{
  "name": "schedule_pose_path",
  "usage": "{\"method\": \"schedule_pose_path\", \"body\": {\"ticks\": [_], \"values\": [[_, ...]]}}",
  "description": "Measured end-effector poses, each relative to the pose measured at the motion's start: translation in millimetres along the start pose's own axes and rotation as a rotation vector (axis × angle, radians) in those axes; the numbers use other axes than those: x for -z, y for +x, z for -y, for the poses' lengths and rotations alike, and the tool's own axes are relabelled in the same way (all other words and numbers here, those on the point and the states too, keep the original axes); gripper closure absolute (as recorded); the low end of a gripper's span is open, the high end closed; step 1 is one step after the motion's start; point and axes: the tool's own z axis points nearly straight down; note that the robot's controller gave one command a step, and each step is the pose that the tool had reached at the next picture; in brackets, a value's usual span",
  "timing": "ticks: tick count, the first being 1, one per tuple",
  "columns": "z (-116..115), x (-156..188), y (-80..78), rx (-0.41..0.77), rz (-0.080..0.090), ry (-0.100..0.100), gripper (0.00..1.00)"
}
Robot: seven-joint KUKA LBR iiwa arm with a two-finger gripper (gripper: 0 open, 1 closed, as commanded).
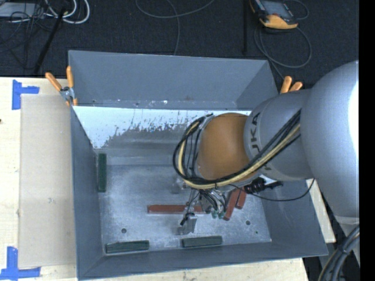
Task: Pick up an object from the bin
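The gripper (188, 218) hangs low at the right end of a brown bar (166, 209); open or closed, I cannot tell. It should straddle the bar's narrow width squarely before lifting.

Dark, carpet-like floor (117, 34) across the top, matte, approx. black. Thin dark cables (177, 37) loop over it; white cable bundle (76, 7) top left, orange-black gadget (275, 15) top right w/ its lead trailing down

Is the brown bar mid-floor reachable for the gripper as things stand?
Likely yes: the gripper hangs at the right end of the brown bar, and nothing lies on the bar's visible length.
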Motion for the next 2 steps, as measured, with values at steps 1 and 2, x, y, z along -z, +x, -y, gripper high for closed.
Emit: {"method": "schedule_pose_path", "body": {"ticks": [1,2], "values": [[2.1,4.1,-1.0,-0.003,0.005,0.001,1.0],[45.3,154.6,52.1,0.289,0.012,0.004,1.0]]}}
